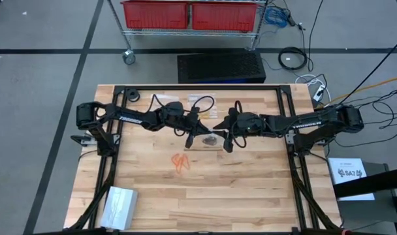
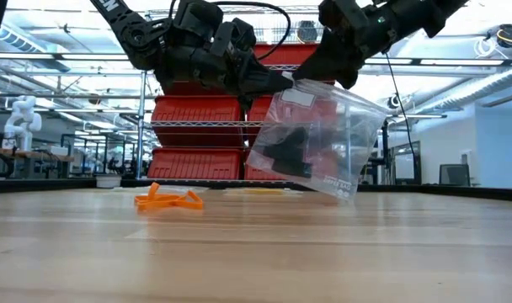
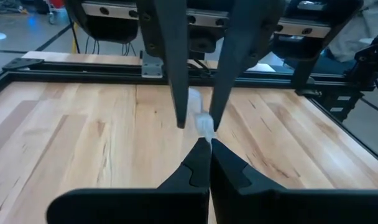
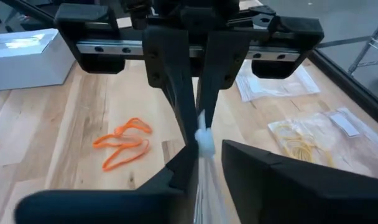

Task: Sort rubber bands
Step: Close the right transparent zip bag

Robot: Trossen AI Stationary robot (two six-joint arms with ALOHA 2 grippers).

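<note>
A clear plastic bag [image 2: 323,143] with black rubber bands [image 2: 290,153] inside hangs above the middle of the table. My left gripper [image 2: 271,82] and my right gripper [image 2: 317,77] meet at its top edge from opposite sides, but only the left is shut on it. Orange rubber bands [image 1: 179,161] lie loose on the wood, nearer the near edge than the grippers. Pale yellowish bands lie inside another clear bag [image 4: 304,142], flat on the table toward the far edge. My left gripper pinches the bag's top edge [image 4: 204,138] between its two fingers [image 4: 179,93], coming level from the table's left. The bag hangs below it, clear of the table. My right gripper has the same top edge [image 3: 203,121] between its fingers [image 3: 179,106], which come from the table's right and stand slightly apart around bunched plastic. The bag hangs tilted below them.
More clear bags [image 1: 198,99] lie near the table's far edge. A pale box [image 1: 119,205] sits at the near left corner. A black frame [image 1: 286,140] runs along the left, right and far sides. Bare wood lies toward the near edge.
</note>
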